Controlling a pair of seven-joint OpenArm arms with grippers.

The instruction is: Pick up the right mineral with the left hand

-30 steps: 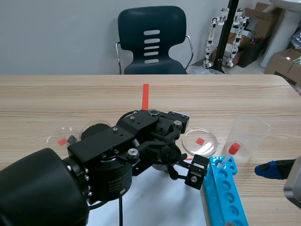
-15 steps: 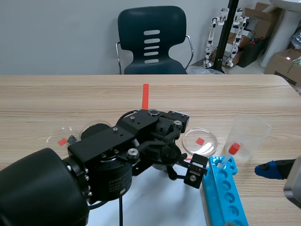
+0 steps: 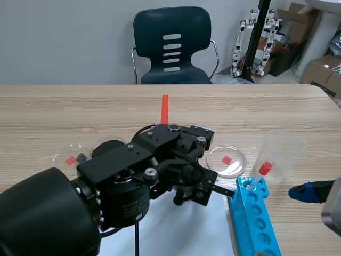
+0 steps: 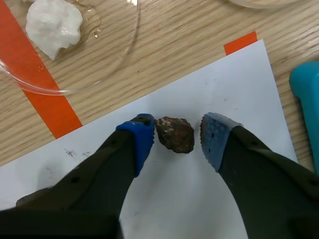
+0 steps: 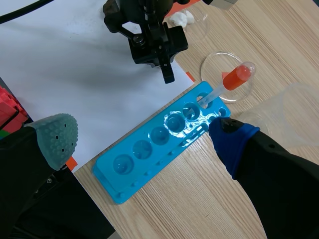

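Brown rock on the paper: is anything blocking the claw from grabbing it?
Nothing visible does. The brown mineral lies on the white paper right between the left gripper's closing fingers, with nothing else between them.

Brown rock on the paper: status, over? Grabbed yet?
Left gripper closing, straddling brown rock on white paper, not yet clamped. Right gripper open over blue rack. Nothing between pads and rock.

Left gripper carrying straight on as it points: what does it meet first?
The left gripper would likely meet the brown mineral between its closing fingers, then the white paper beneath; depth is unclear.
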